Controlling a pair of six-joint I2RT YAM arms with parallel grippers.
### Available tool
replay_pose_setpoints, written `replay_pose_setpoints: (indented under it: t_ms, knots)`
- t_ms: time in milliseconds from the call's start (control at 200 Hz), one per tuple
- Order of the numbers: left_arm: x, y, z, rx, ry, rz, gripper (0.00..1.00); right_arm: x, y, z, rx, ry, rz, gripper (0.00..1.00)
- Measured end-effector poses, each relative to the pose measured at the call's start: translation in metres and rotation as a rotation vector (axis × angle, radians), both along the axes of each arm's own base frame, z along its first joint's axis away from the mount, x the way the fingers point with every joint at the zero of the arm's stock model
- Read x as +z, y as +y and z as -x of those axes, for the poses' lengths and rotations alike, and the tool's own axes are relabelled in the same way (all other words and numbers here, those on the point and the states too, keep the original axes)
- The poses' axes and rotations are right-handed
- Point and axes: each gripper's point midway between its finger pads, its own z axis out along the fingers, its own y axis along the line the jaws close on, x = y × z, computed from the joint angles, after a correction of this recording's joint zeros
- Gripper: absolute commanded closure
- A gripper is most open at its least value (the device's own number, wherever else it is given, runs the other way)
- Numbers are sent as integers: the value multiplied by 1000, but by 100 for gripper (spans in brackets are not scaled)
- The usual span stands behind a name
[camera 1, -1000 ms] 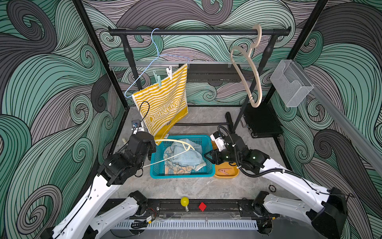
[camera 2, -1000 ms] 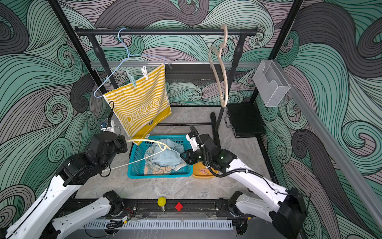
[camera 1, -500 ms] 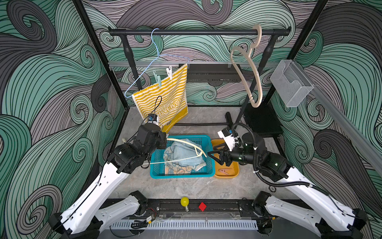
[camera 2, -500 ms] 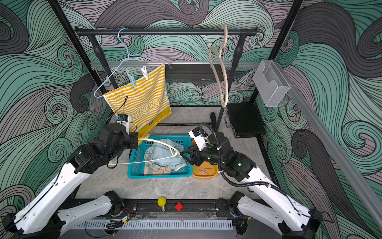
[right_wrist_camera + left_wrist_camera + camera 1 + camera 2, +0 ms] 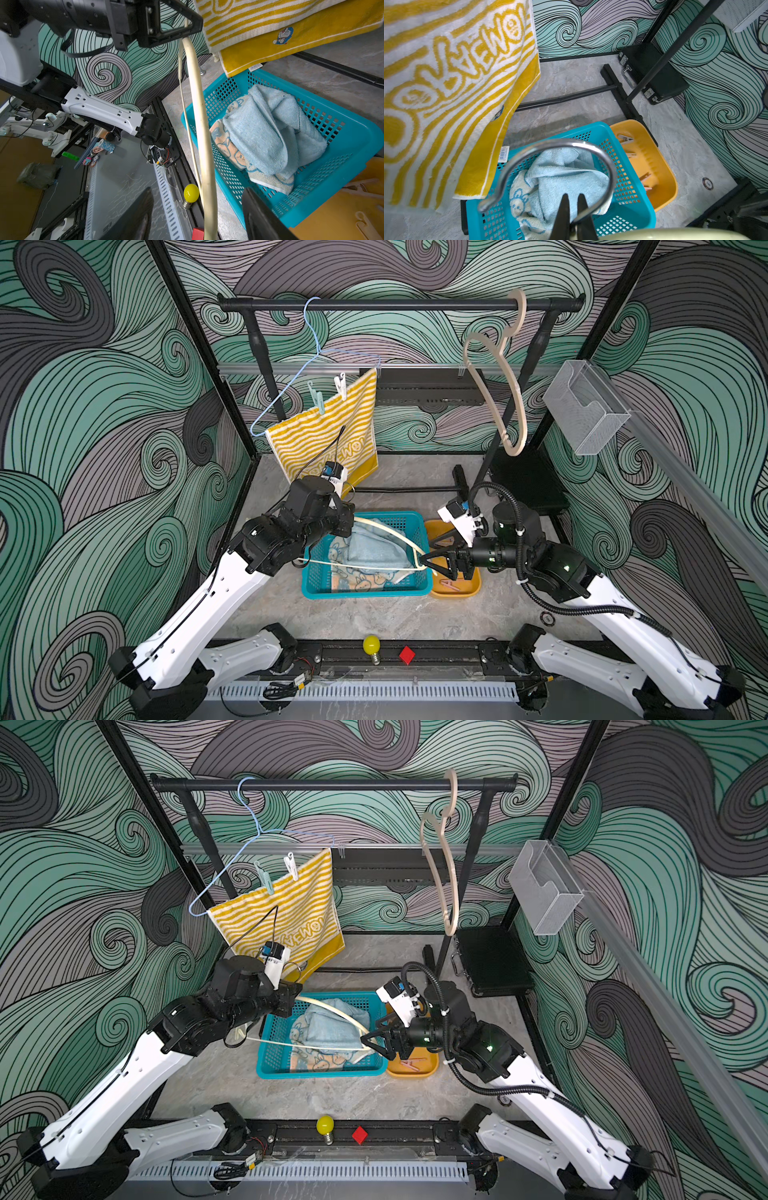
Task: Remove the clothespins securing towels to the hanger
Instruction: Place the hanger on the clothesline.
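**Holdings, largest first**

1. Yellow-striped towel (image 5: 328, 435): hangs on the blue wire hanger (image 5: 284, 392), unmoved over the last second.
2. Teal basket (image 5: 365, 593): holds the light-blue towel (image 5: 374, 547) heaped on the bunny towel (image 5: 361, 578), both already free.
3. Cream hanger (image 5: 200, 124): bare, shifted further across the basket than a second ago.
4. Orange tray (image 5: 455, 594): touches the basket and contains several removed clothespins (image 5: 625, 138).
5. Left gripper (image 5: 573, 199): pressed together on the cream hanger's metal hook (image 5: 556, 143).
6. Right gripper (image 5: 197, 192): jaws spread wider than a second ago. The hanger's arm passes between them, about to be gripped.
7. Mint clothespin (image 5: 318, 400) and white clothespin (image 5: 341, 385): clipped on the yellow towel's top edge. Judged the only work remaining, with the right claw now about to take the cream hanger.
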Motion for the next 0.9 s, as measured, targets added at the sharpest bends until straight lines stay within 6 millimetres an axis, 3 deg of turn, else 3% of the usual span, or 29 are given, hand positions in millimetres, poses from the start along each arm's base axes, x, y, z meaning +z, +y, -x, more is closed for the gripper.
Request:
replay_pose_setpoints:
  t_ms: [455, 901]
  knots:
    - [3, -42, -17, -100, 25, 13, 100, 9, -35, 33, -18, -35, -9, 29]
    - [9, -67, -13, -178, 13, 7, 100, -12, -39, 20, -72, -39, 72, 29]
